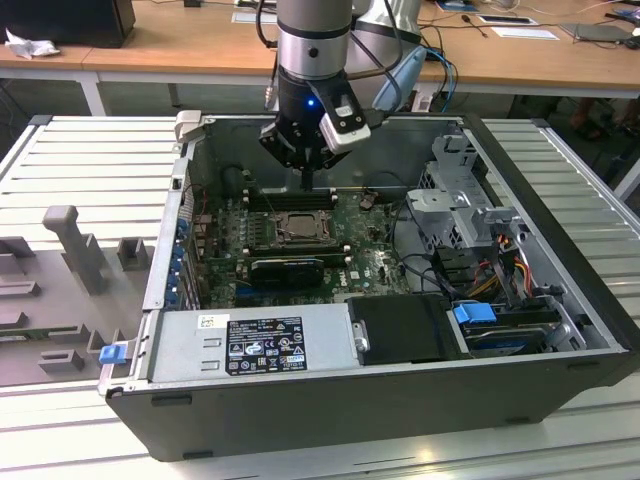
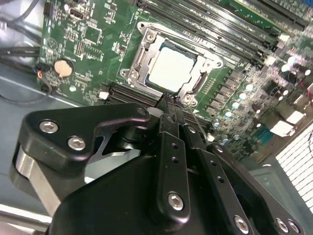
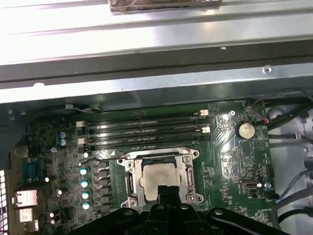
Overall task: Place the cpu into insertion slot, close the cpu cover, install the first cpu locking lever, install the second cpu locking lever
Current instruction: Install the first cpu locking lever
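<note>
Long memory slots run just beside the insertion slot, with a coin battery farther off; we find the cpu seated in that slot, framed by the lowered cpu cover; the gripper (fingers pressed together, empty) hangs at the cover's edge; the exterior view adds a black finned card near the slot.
</note>
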Motion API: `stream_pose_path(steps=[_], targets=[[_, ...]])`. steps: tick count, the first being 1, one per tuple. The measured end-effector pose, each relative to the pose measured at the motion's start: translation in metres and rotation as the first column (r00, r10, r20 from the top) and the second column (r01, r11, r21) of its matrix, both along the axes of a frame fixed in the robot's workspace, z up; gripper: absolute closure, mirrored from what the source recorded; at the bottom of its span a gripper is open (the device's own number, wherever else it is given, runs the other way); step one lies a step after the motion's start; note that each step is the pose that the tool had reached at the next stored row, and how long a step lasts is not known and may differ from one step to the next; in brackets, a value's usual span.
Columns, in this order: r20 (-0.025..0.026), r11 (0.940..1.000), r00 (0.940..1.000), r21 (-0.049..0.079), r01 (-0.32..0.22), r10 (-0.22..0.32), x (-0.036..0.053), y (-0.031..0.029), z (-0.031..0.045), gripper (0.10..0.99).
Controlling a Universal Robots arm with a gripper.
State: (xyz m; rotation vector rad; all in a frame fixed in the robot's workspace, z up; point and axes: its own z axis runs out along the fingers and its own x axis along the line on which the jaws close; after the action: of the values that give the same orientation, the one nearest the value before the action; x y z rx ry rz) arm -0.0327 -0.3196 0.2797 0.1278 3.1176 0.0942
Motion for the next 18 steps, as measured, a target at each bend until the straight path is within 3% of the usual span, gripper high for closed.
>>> stream_pose_path(steps=[18], targets=[[0.0000,0.9998,0.9998,0.000,-0.021,0.021,-0.0040,0.0000,0.0000,0.980]])
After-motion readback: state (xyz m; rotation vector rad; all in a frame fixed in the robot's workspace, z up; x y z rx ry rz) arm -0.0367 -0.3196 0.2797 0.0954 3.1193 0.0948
